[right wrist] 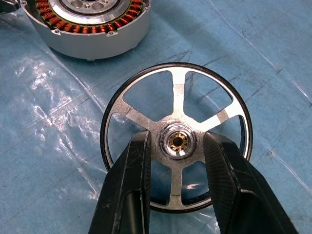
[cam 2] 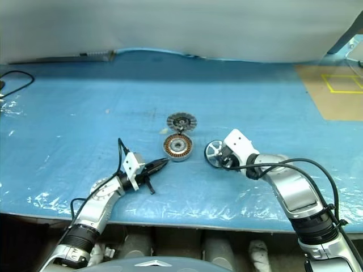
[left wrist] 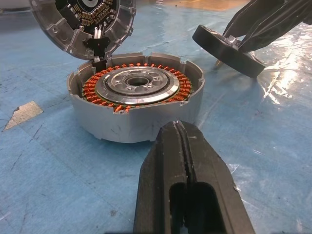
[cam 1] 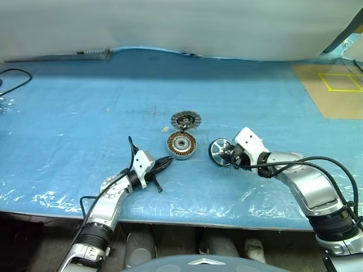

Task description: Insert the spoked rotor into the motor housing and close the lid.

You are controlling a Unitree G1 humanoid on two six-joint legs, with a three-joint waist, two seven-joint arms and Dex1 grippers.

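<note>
1. Blue plastic-covered table (cam 1: 68, 113) carries everything.
2. Motor housing (cam 1: 181, 145) sits mid-table, windings exposed, hinged lid (cam 1: 186, 119) standing open behind.
3. Right gripper (right wrist: 176, 146) straddles the spoked rotor (right wrist: 176, 141) hub, right of the housing; grip unclear.
4. Left gripper (left wrist: 183, 141) pressed together, empty.

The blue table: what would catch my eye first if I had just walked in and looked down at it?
Probably the motor housing in the middle of the blue table, its ring of copper-orange windings bright against the grey, with the finned lid standing open just behind it. To its right, the right hand has its two black fingers on either side of the hub of the shiny spoked rotor. The left hand points at the housing, shut.
</note>
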